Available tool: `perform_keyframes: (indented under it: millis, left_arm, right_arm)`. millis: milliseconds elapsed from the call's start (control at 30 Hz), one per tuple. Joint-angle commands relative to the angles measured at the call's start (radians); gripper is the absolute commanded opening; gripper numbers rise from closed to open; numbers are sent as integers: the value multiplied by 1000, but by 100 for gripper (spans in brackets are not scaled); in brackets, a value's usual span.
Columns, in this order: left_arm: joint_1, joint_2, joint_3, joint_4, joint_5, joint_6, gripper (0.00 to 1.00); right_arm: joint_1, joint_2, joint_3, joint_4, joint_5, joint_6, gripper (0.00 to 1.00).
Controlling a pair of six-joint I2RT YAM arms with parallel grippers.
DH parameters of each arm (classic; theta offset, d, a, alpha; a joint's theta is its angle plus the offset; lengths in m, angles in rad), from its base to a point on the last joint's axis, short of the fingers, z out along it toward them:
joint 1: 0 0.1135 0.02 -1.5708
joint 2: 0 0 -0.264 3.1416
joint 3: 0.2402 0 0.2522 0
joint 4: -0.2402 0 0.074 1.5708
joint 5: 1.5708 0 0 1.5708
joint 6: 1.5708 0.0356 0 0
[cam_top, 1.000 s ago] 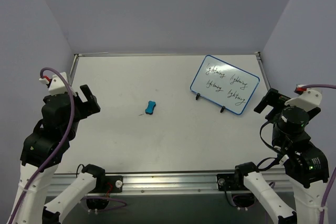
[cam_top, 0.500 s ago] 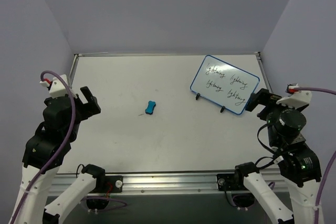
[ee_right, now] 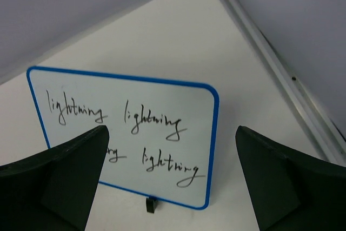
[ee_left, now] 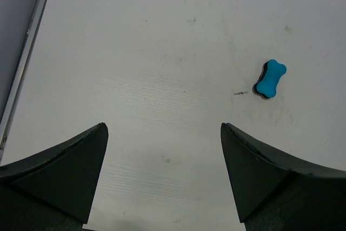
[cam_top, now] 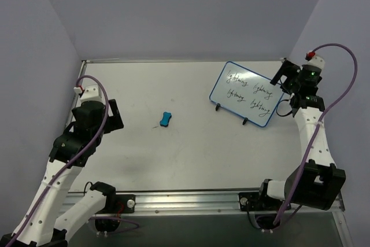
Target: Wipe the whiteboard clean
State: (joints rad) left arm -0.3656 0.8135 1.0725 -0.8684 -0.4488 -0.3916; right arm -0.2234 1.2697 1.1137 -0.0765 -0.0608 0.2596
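1. The whiteboard stands near the tabletop's far right corner, its long axis slanting from far-left to near-right and its written face toward the near edge
2. The right gripper hovers at its right end, jaws apart
3. The left gripper is spread wide

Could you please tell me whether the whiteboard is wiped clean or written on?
Written on: the small blue-rimmed whiteboard shows dark cursive words in two rows.
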Motion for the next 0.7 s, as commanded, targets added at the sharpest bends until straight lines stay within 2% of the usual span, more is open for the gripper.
perform_keyframes:
  millis: [0, 133, 167, 300, 467, 667]
  left_arm:
    - [-1, -22, 4, 66, 36, -4, 94]
    - [-4, -22, -5, 74, 61, 14, 94]
    - [-6, -23, -5, 74, 64, 14, 94]
    - [-55, -16, -5, 75, 53, 26, 94]
    - [-128, -31, -8, 63, -16, 30, 94]
    - [-154, -47, -20, 75, 5, 39, 94]
  right_arm:
    - [2, -29, 69, 186, 10, -42, 100]
    - [-37, -50, 8, 248, -17, -149, 100]
    - [-84, -41, -1, 244, -42, -151, 100]
    - [-194, -1, -55, 291, -232, -85, 97]
    - [-225, 55, -115, 359, -326, -102, 91]
    - [-277, 152, -172, 509, -522, -68, 87]
